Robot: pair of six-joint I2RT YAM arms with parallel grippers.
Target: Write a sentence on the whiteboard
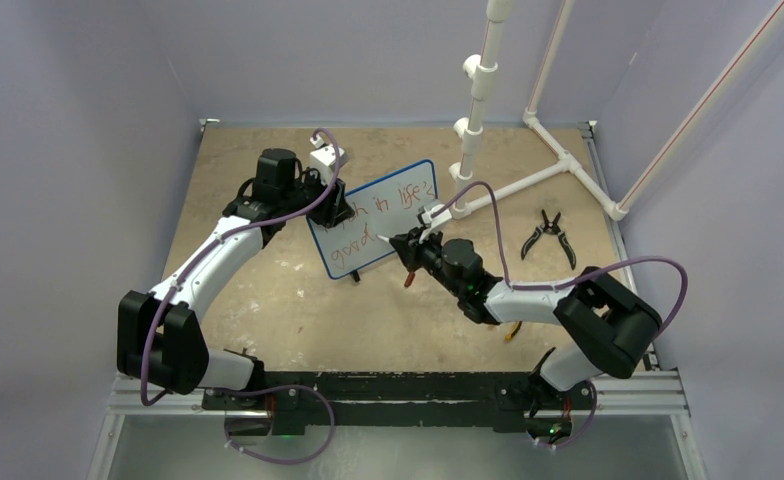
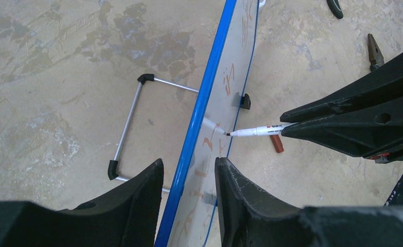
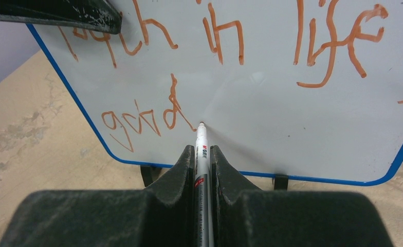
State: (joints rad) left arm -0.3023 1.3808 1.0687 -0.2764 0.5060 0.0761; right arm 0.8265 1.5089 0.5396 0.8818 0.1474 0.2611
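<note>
Red ink, two lines of it, Jo: where did the sentence (image 3: 172,105) stand?

On the whiteboard (image 1: 408,222), Sam. It stood propped near upright on the table (image 1: 268,300), toward the far middle, between the two arms. The top line read roughly "faith in life's"; the lower one had reached "good".

Why was the left gripper (image 2: 189,162) on it?

To steady it, I'd judge. Its jaws were partway apart and closed on the board's left end, one finger on each face. That way the pen's push could not tip the board back on its thin wire stand (image 2: 130,110).

And the right gripper (image 3: 202,152)?

Nearly shut, pinching the marker (image 3: 201,136) by its barrel, the pen lying straight out between the fingers. That let the tip meet the board square-on, and it touched just right of the "d".

So the writing wasn't finished?

Probably not. The word looked partway done, with bare board to its right.
</note>
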